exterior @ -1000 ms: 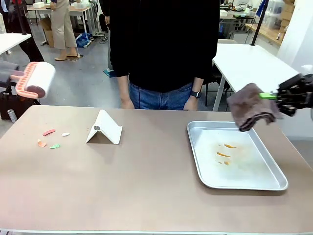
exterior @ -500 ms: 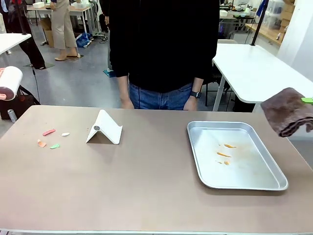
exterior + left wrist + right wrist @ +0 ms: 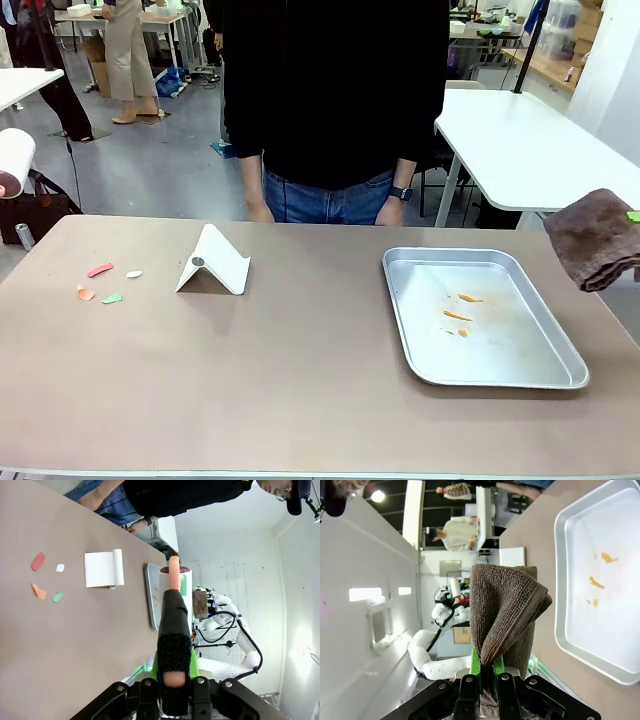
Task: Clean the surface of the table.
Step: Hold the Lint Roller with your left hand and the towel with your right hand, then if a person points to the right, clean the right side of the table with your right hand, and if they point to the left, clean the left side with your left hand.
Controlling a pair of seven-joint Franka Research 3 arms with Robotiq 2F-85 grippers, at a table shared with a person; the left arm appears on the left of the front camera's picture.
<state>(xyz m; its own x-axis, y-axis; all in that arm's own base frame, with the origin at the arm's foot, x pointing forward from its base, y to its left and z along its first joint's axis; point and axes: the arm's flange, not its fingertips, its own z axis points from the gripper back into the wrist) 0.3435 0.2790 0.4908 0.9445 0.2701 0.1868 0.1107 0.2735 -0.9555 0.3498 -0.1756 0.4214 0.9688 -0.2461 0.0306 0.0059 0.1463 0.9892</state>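
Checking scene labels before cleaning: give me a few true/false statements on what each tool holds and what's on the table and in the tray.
1. The right tool is shut on a brown cloth. True.
2. The tray is spotless. False: orange smears lie in it.
3. Coloured scraps lie on the table toward the robot's left. True.
4. The left tool is empty. False: it grips a lint roller by the handle.
5. The white folded stand sits in the tray. False: it stands on the table, apart from the tray.
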